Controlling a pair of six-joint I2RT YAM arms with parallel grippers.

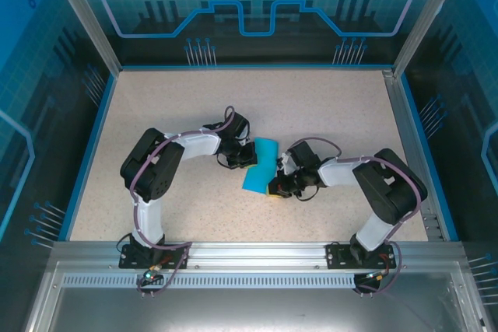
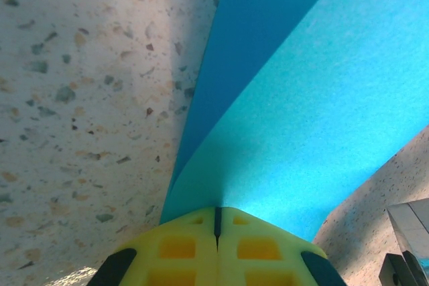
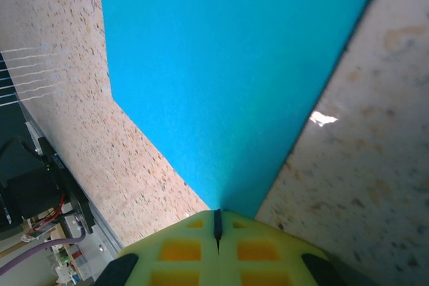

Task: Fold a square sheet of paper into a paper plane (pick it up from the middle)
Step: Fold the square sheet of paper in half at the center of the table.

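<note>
The square sheet of paper (image 1: pixel 261 162) is plain cyan and lies mid-table between both arms. My left gripper (image 1: pixel 247 155) is shut on its left edge. In the left wrist view the yellow fingertips (image 2: pixel 194 246) meet at the seam of my left gripper (image 2: pixel 216 216), and the sheet (image 2: pixel 315 118) rises from there in two layers, with a darker flap (image 2: pixel 261 45) behind. My right gripper (image 1: pixel 274 189) is shut on the near corner. In the right wrist view that corner of the sheet (image 3: pixel 234 65) runs into my right gripper (image 3: pixel 216 218). The paper plane is out of view.
The speckled beige table (image 1: pixel 156 114) is bordered by a blue rim and an aluminium rail (image 1: pixel 249 250) at the near edge. Glass enclosure walls stand at the back and sides. A grey metal part (image 2: pixel 409 239) shows at the lower right of the left wrist view.
</note>
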